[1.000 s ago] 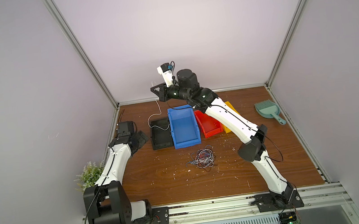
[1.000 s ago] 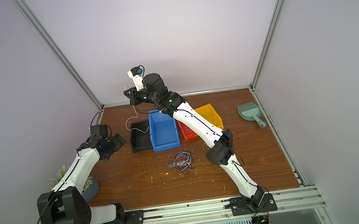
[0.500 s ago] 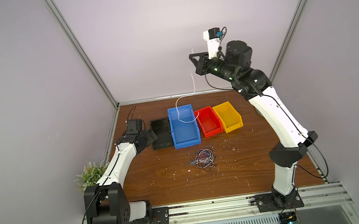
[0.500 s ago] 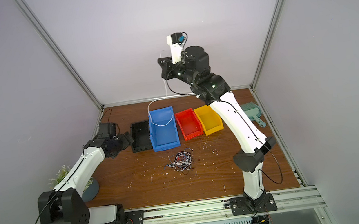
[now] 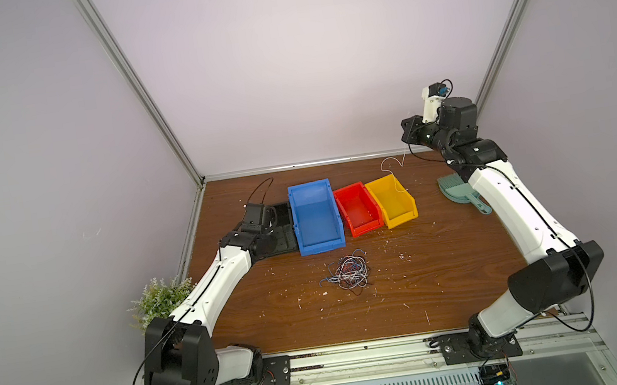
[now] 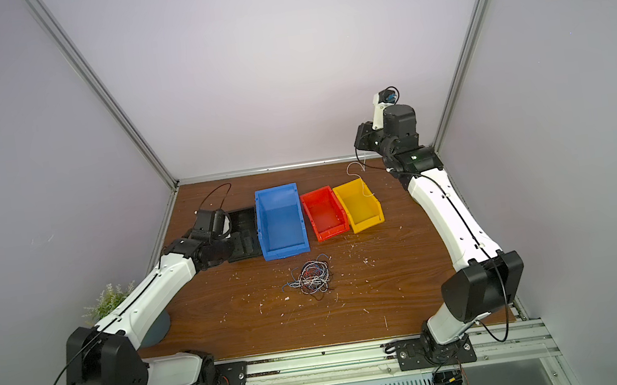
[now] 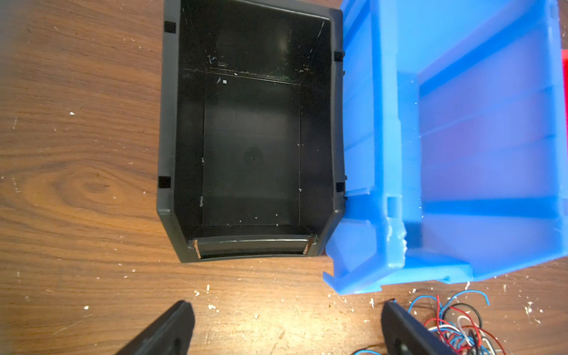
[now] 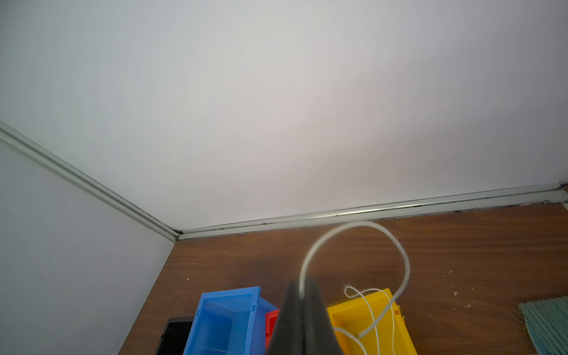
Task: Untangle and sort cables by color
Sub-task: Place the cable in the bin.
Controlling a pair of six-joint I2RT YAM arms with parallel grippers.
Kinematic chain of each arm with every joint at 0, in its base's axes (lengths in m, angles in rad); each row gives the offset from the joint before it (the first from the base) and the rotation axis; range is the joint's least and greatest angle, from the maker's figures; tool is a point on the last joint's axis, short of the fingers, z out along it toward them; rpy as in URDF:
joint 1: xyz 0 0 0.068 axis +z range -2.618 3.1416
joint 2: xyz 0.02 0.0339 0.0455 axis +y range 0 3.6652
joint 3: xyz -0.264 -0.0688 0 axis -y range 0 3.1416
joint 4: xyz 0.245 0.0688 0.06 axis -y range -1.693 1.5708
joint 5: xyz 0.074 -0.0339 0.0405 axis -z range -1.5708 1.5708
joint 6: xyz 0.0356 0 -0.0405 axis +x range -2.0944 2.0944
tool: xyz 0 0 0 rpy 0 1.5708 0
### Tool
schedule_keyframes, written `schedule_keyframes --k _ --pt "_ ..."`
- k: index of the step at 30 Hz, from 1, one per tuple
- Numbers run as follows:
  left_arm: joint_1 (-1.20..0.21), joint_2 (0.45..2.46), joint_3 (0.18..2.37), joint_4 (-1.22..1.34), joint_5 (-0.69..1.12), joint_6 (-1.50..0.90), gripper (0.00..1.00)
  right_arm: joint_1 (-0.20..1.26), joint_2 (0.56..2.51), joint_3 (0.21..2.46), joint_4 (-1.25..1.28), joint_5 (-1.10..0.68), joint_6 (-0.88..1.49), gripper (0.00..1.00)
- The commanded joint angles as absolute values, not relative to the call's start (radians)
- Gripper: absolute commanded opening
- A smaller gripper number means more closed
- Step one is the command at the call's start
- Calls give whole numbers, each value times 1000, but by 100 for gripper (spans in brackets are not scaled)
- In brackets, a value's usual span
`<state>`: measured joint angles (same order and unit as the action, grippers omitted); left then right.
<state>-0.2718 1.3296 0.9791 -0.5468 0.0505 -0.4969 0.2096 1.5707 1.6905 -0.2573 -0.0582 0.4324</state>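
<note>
While the right jaws pinch the white cable (image 8: 406, 264) over the yellow bin (image 5: 403, 217), right of centre, its springy tail may catch the rim and spill outside — left jaws spread, empty

We see the blue bin (image 5: 316, 216) from high above in both top views; both wrist cameras share it, left closely from above.
</note>
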Motion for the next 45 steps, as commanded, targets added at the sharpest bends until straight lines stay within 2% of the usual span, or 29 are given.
schedule_keyframes --k 1,7,17,21,29,37,39,45 --pt "-281 1308 972 -566 45 -472 99 186 1549 1655 -125 -109 469 0" --pt "-285 1310 974 -566 51 -474 99 176 1568 1543 -66 -163 516 0" --pt "-290 1320 984 -566 60 -475 99 176 1551 1319 1 -110 498 0" --pt "-306 1325 1001 -565 68 -470 99 179 1584 1272 19 -145 489 0" --pt "-412 1319 1043 -564 41 -435 99 187 1712 1282 5 -270 484 0" --pt "-424 1314 1038 -563 55 -427 99 204 1825 1321 -40 -301 459 0" --pt "-439 1312 1043 -560 64 -412 99 205 1844 1346 -72 -291 447 4" --pt "-503 1287 1032 -519 92 -384 99 213 1822 1393 -166 -213 427 27"
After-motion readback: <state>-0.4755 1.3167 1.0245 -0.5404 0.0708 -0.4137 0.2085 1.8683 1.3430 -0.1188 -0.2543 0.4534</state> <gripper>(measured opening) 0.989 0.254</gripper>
